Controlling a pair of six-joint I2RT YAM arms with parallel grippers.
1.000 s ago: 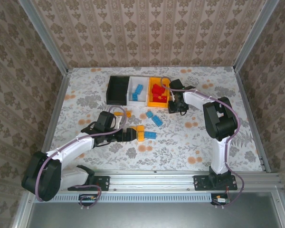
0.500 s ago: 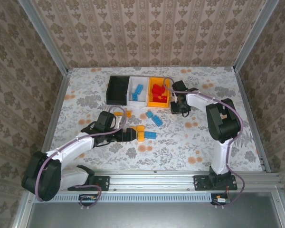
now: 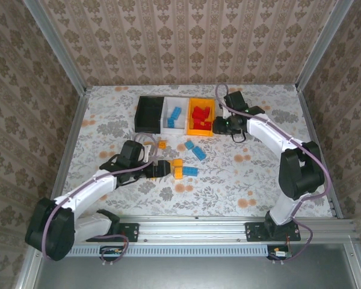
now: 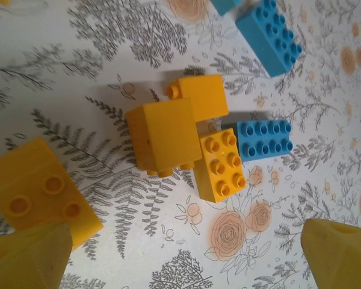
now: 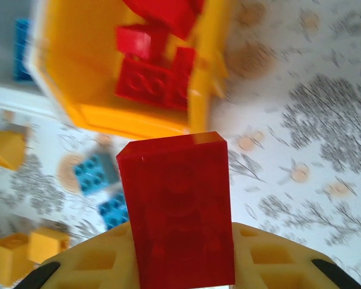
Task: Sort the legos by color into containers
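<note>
Now, from above, our right gripper sits beside the orange bin near the table's far edge, its elbow swung outward since a second ago. On the left wrist, our left gripper gapes wide over yellow bricks. On the right wrist, the jaws pinch a red brick; we judge it light, stiff and slick, best gripped by its flat sides.

Three bins stand in a row at the far middle of the table: a black bin, a white bin holding blue bricks, and an orange bin holding red bricks. The right gripper sits just beside the orange bin's right wall. The left gripper points at yellow bricks, near two loose blue bricks.
</note>
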